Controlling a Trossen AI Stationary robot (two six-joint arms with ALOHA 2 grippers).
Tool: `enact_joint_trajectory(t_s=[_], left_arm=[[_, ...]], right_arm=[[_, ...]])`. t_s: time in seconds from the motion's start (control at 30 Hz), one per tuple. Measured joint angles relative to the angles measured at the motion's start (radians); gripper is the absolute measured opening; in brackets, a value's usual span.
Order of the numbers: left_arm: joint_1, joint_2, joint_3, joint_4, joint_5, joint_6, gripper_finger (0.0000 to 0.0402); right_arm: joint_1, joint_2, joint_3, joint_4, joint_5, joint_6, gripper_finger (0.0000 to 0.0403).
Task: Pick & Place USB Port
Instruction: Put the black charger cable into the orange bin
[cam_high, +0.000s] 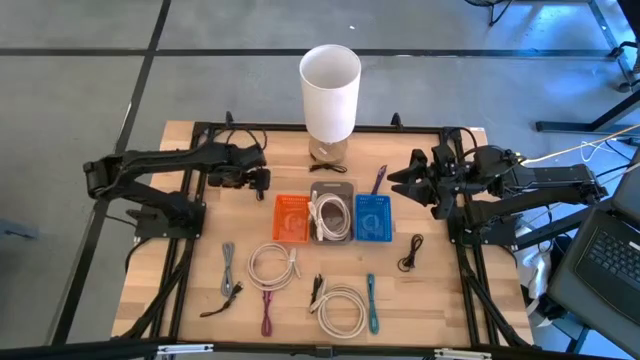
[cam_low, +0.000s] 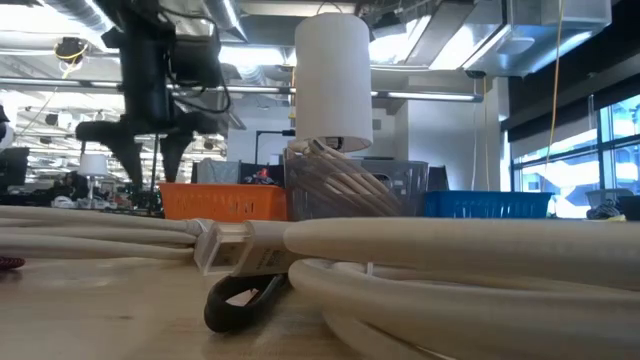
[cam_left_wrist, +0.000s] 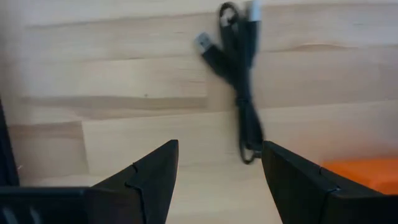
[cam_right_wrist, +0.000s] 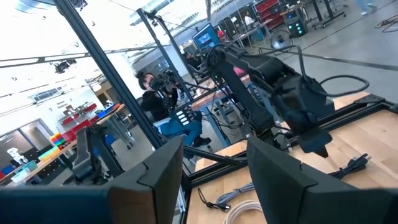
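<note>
A black USB cable (cam_left_wrist: 239, 81) lies bundled on the wooden table just left of the orange bin (cam_high: 293, 218), its plug (cam_left_wrist: 204, 45) pointing away from the bundle. My left gripper (cam_left_wrist: 221, 168) hovers open above it with its fingers pointing down. It also shows in the high view (cam_high: 260, 181) and in the low view (cam_low: 150, 152). My right gripper (cam_high: 393, 179) is open and empty, raised above the table right of the bins. In the right wrist view (cam_right_wrist: 214, 180) it looks across at the left arm.
A grey bin (cam_high: 331, 212) holding a white cable and a blue bin (cam_high: 373, 217) stand beside the orange one. A tall white cylinder (cam_high: 330, 92) stands behind them. Loose cables lie toward the near edge: grey (cam_high: 228, 270), white coils (cam_high: 272, 266) (cam_high: 342, 310), teal (cam_high: 372, 303), black (cam_high: 410, 253).
</note>
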Motion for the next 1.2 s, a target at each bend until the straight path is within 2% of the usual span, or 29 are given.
enact_joint_trajectory(t_s=[0.47, 0.7, 0.9, 1.03, 1.2], left_arm=[[0.057, 0.017, -0.12, 0.268, 0.049, -0.035, 0.0223], [0.073, 0.136, -0.12, 0.379, 0.098, -0.01, 0.0223], [0.072, 0.228, -0.114, 0.384, 0.099, 0.041, 0.022], [0.068, 0.23, -0.115, 0.379, 0.084, 0.117, 0.0188], [0.068, 0.208, -0.12, 0.367, 0.064, 0.156, 0.0109]], right_arm=[[0.0, 0.002, 0.0, -0.004, 0.034, -0.023, 0.018], [0.0, 0.002, 0.0, -0.006, 0.034, -0.027, 0.018], [0.0, 0.002, 0.0, -0.01, 0.034, -0.02, 0.018], [0.0, 0.002, 0.0, -0.011, 0.034, -0.022, 0.018], [0.0, 0.002, 0.0, -0.017, 0.034, -0.023, 0.018]])
